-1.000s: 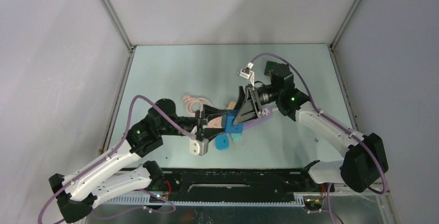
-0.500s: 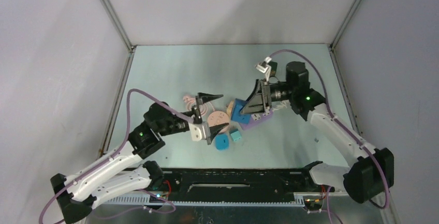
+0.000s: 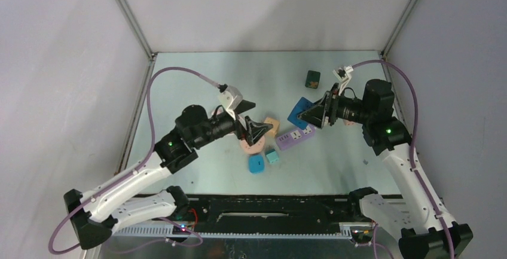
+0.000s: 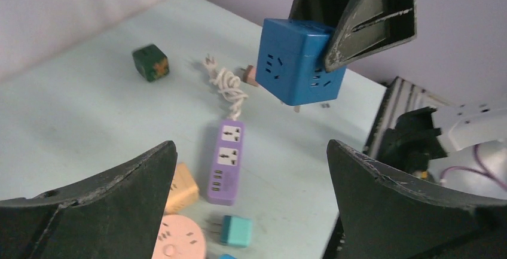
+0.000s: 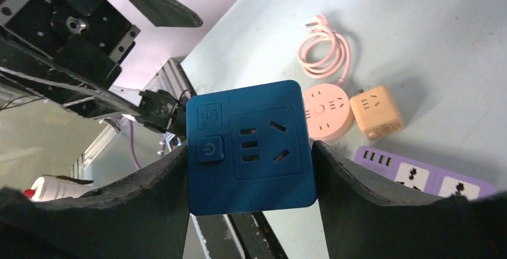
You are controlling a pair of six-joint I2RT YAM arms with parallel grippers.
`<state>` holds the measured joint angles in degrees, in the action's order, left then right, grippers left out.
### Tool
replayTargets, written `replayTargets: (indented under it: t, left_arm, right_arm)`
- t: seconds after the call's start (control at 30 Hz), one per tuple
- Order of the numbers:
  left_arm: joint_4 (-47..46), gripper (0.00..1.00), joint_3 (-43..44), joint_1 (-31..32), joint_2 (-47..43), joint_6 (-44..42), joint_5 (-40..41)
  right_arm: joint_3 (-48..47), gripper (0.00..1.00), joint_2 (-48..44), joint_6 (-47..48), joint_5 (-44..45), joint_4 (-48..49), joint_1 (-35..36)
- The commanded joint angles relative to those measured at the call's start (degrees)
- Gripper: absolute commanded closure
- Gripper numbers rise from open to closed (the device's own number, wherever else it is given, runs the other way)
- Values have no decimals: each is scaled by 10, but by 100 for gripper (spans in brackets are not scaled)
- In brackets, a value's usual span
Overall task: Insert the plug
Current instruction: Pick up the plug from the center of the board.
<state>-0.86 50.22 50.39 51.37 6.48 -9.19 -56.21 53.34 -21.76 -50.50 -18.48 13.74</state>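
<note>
Lifting off: right gripper (image 3: 308, 115) now holds the blue cube plug (image 5: 248, 145) clamped midair, 12 o'clock of the purple power strip (image 3: 295, 137). Left gripper (image 3: 256, 117) has let go, fingers wide apart. Insertion is next.

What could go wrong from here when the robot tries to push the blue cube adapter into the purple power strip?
1. The right gripper pinches the blue cube adapter by two sides, tilted in the air. Its prongs may meet the sockets askew, or the cube may slip.
2. The purple power strip lies loose and the open left gripper is not holding it, so it may slide under pressure.
</note>
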Motion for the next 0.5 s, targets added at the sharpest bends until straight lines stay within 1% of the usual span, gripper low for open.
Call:
replayTargets:
  t: [0.0,0.1,0.2,0.33,0.47]
  left_arm:
    - [32,0,42,1,16,119,-10]
    - [37,0,47,-2,22,134,-35]
    - [42,0,53,-4,19,128,-59]
    - [53,0,57,-7,10,130,-36]
    - [38,0,44,-8,-12,115,-16]
  right_arm:
    - [-19,100,-2,22,26,-10,-3]
    - [-19,100,-3,4,7,1,-6]
    - [-18,100,-4,-27,-6,22,-7]
    - [-18,100,-3,-95,-33,39,-17]
    - [-19,100,-9,-145,-52,52,-20]
